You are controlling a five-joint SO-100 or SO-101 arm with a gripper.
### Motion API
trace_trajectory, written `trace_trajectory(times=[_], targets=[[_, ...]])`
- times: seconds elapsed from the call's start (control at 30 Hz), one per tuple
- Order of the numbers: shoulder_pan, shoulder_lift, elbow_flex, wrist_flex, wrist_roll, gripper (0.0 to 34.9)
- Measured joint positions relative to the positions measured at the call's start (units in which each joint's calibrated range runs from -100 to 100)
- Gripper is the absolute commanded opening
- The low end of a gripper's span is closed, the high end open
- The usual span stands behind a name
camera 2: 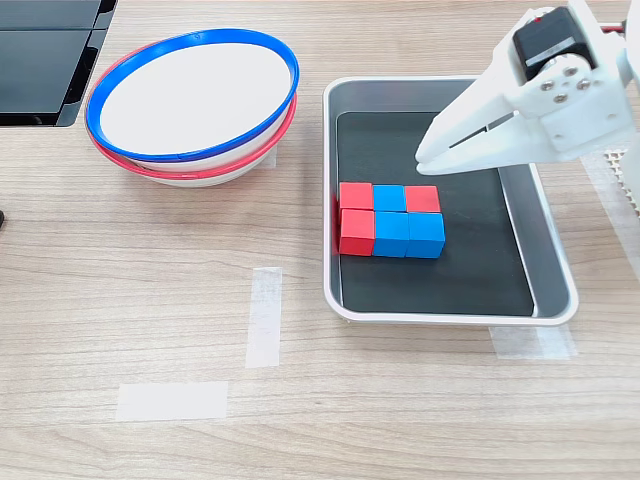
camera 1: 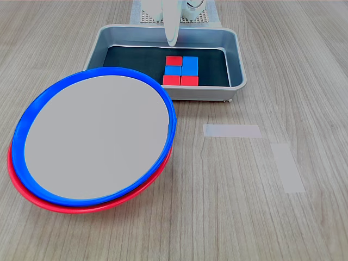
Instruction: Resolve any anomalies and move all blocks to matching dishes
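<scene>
Anomaly first: blue-rimmed dish [camera 2: 190, 45] nested in red-rimmed dish [camera 2: 125, 160], well left of tool [camera 2: 425, 158] in second exterior view. Tool empty, jaws apparently near-closed, above tray [camera 2: 555, 275]. Blocks [camera 2: 390, 220] packed just below tool. Separate dishes before picking.

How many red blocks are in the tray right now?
3 red blocks, all inside the tray in the six-block cluster. In the second exterior view: two adjacent at the cluster's left end, one at the far row's right end. None looks hidden.
</scene>
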Motion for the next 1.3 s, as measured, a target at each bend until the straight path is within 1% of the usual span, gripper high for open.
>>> trace_trajectory(times=[0.07, 0.1, 0.13, 0.17, 0.23, 0.3, 0.33, 0.37, 0.4, 0.43, 0.47, 0.53, 0.6, 0.67, 0.7, 0.77, 0.8, 0.97, 1.03, 1.07, 1.1, 1.3], targets=[[0.0, 0.0, 0.0, 0.0, 0.34, 0.3], [0.0, 0.0, 0.0, 0.0, 0.34, 3.0], [0.09, 0.0, 0.0, 0.24, 0.29, 0.4], [1.33, 0.0, 0.0, 0.9, 0.2, 0.4], [0.8, -0.09, 0.0, 1.31, 1.12, 0.4], [2.74, 4.09, -1.63, 1.06, 3.17, 2.3], [2.83, 4.69, -2.0, 0.9, 3.66, 3.0], [3.45, 8.27, -4.08, -0.57, 5.57, 4.8], [4.78, 10.91, -6.26, -1.79, 6.25, 5.5], [5.75, 13.55, -9.07, -3.02, 6.64, 6.1], [5.84, 23.36, -16.06, -5.06, 8.35, 6.8], [7.08, 30.69, -21.42, -5.63, 8.4, 7.4], [6.46, 40.07, -28.95, -5.06, 9.23, 8.8], [7.61, 50.55, -38.93, -3.75, 9.28, 9.7], [7.61, 55.33, -43.28, -3.26, 9.13, 11.0], [7.7, 66.75, -53.36, -2.53, 9.91, 11.7], [8.14, 69.74, -55.54, -2.53, 10.21, 12.2], [9.2, 80.99, -61.89, -4.08, 12.26, 12.7], [10.62, 84.65, -63.16, -4.98, 12.99, 12.6], [10.88, 86.02, -63.43, -5.38, 13.33, 12.2], [10.97, 87.98, -64.07, -6.36, 13.53, 11.1], [11.95, 93.09, -67.79, -8.4, 13.19, 8.2]])
